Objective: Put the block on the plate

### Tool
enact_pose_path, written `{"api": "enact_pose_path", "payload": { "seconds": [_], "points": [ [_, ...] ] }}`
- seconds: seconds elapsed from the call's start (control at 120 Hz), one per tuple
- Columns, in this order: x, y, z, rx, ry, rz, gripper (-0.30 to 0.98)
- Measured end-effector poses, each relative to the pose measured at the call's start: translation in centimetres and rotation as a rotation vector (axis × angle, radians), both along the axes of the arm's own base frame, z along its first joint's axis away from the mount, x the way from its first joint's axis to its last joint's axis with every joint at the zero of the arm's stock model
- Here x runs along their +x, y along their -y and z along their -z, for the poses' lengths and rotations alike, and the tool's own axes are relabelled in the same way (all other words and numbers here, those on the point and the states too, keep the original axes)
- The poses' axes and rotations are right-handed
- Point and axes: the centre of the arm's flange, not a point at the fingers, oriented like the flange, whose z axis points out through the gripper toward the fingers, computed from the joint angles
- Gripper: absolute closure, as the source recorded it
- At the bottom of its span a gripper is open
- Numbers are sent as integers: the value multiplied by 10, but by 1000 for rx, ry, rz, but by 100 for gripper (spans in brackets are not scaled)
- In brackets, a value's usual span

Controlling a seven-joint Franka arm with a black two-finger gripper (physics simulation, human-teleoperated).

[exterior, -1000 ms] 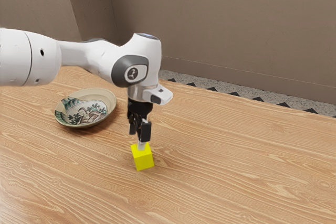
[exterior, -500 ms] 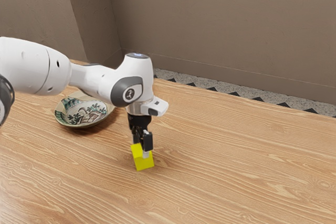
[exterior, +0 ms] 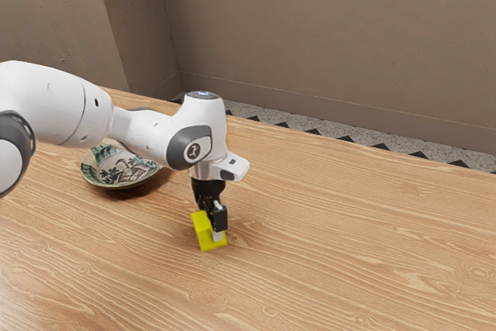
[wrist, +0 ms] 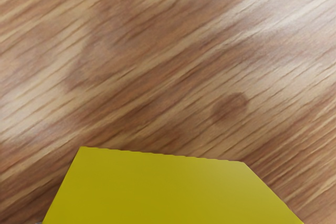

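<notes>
Low over the light-brown, wood-grained worktop (exterior: 333, 269), reaching in from the exterior view's left with the smooth white, grey-trimmed robot arm (exterior: 139, 133) and pointing the black tool (exterior: 211, 227) downward. Right at the solid yellow, cube-shaped block (exterior: 202, 234), overlapping it in the exterior view and hiding part of its top and one side. Cannot tell from either view whether open or closed, nor whether gripping the block. See the block down on the worktop, at the lower end of the tool and well apart from the round, cream-coloured ceramic plate (exterior: 116, 184) with green patterning around the rim and dark leafy painting inside. Find the plate resting on the worktop toward the exterior view's left, partly hidden behind the arm. In the wrist view, can make out a broad, plain yellow face of the block, cut off by the lower edge, plus slanting wood grain, soft shadows across the worktop and a round brown spot (wrist: 229, 107) near the block. Beyond the worktop, in the exterior view, can see a plain brown wall (exterior: 325, 36) and, along its foot, speckled grey floor (exterior: 341, 130) with dark triangular markings.
</notes>
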Motion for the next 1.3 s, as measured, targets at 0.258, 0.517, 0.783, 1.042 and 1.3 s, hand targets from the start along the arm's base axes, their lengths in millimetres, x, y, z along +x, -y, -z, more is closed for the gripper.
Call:
{"api": "enact_pose_path", "payload": {
  "seconds": [0.258, 0.517, 0.783, 1.042, 1.3],
  "points": [
    [-1, -1, -11, 2, 19, 1, 29],
    [5, -40, -79, 16, 125, -60, 28],
    [18, -130, -138, 64, 224, -206, 27],
    [29, -215, -139, 101, 225, -335, 27],
    [31, -276, -105, 126, 179, -416, 24]
  ]
}}
